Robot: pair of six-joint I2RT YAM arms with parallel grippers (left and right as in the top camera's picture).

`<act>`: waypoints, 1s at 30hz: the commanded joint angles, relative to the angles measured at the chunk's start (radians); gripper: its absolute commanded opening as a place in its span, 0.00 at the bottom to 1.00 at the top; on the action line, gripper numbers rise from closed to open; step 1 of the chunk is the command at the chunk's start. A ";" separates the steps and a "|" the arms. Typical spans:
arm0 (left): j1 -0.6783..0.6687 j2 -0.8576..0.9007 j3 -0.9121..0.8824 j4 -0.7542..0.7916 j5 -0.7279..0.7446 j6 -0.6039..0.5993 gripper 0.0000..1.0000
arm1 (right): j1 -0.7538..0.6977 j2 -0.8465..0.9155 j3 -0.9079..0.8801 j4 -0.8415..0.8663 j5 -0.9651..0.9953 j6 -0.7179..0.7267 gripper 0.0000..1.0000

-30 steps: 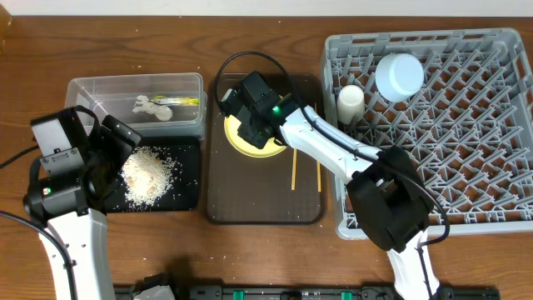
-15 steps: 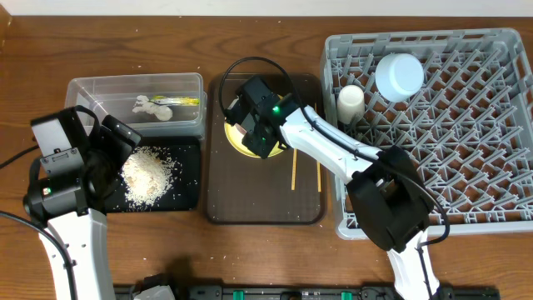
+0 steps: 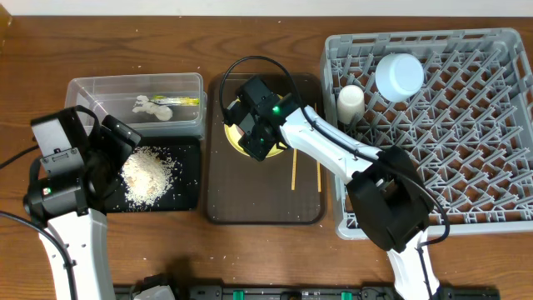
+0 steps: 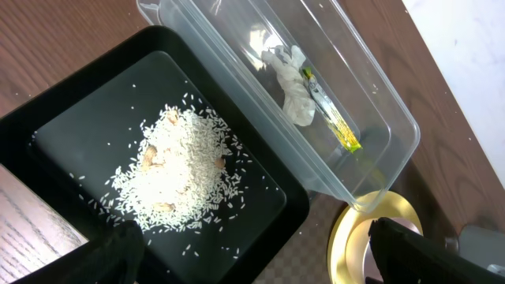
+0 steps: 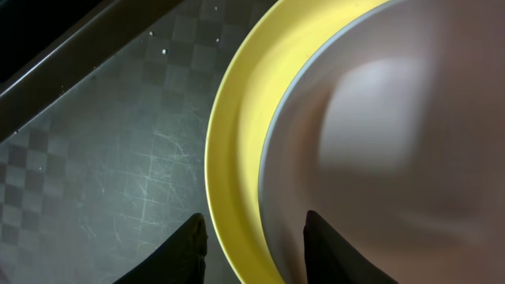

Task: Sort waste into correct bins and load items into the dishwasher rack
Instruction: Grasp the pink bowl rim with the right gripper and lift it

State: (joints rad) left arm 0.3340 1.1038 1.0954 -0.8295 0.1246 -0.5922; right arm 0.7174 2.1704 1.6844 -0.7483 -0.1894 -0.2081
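Observation:
On the brown serving tray, a pale bowl (image 5: pixel 379 142) sits in the yellow plate (image 5: pixel 237 158). My right gripper (image 3: pixel 254 135) hangs low over them, open. One of its fingertips (image 5: pixel 191 251) is outside the plate's rim and the other is over the bowl, with neither pressing on anything. The arm hides the bowl in the overhead view. Two chopsticks (image 3: pixel 293 171) lie to the right of the plate (image 3: pixel 233 140). My left gripper (image 4: pixel 260 264) stands wide open above the black tray (image 4: pixel 79 102), which holds the rice heap (image 4: pixel 181 170). The clear tub (image 4: pixel 379 110) contains a paper scrap (image 4: pixel 292 79) and a wrapper (image 4: pixel 335 126).
The grey dishwasher rack (image 3: pixel 466 125) fills the right side, with a white bowl (image 3: pixel 400 75) upside down and a white cup (image 3: pixel 351 100) at its back left. The brown serving tray (image 3: pixel 250 200) lies between the bins and the rack.
My right gripper has shifted slightly toward the front over the plate, and its jaws have widened a little. The left arm has not moved.

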 commanded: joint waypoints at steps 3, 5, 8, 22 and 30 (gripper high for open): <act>0.005 0.002 0.015 0.000 -0.005 -0.004 0.94 | 0.004 -0.012 -0.004 -0.003 0.006 -0.043 0.37; 0.005 0.002 0.015 0.000 -0.005 -0.004 0.94 | 0.004 -0.010 -0.004 -0.004 0.006 -0.043 0.32; 0.005 0.002 0.015 0.000 -0.005 -0.004 0.94 | 0.003 -0.010 -0.004 -0.004 0.006 -0.043 0.24; 0.005 0.002 0.015 0.000 -0.005 -0.004 0.94 | 0.003 -0.010 -0.005 -0.039 0.081 -0.043 0.12; 0.005 0.002 0.015 0.000 -0.005 -0.004 0.94 | 0.000 -0.025 0.010 -0.050 -0.005 -0.031 0.01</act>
State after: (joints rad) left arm 0.3340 1.1038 1.0954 -0.8295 0.1246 -0.5957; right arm 0.7174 2.1681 1.6848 -0.7883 -0.1253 -0.2504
